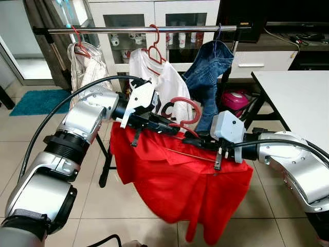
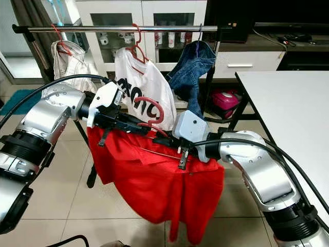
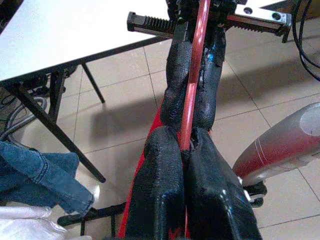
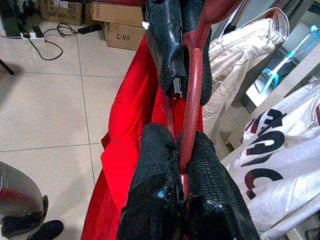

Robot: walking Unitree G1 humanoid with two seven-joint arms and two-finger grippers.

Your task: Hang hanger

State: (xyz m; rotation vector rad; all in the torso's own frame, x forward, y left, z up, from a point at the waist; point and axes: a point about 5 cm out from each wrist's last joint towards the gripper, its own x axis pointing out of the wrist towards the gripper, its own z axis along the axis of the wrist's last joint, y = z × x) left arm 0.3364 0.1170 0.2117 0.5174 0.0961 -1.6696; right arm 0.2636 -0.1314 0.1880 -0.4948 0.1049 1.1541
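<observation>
Clamped on the red hanger [image 1: 187, 114], the left gripper [image 1: 169, 126] reaches in from the left at chest height, its black fingers [image 3: 172, 165] pressed tight on either side of the hanger's red bar. From that bar hangs a red garment [image 1: 175, 180], draped well below both arms toward the tiled floor [image 1: 118, 211]. Just to the right, the right gripper [image 1: 194, 141] meets the same hanger from the other side — its fingers [image 4: 200, 165] also closed on the red plastic, so both arms carry the hanger between them, its hook curving up above the fingers.

Behind them stands a clothes rail [image 1: 144, 30], a horizontal metal bar. At its left end a pale cream garment [image 1: 85, 67] hangs on a red hanger; toward the middle a white T-shirt with dark lettering [image 1: 159, 82] hangs on another red hanger; further right a pair of blue jeans [image 1: 208, 77] hangs from the rail on a hanger. The held hanger sits in front of and below the rail, not touching it. A white cabinet with glass doors [image 1: 154, 20] stands behind — and a white table [image 1: 303, 98] fills the right edge.
</observation>
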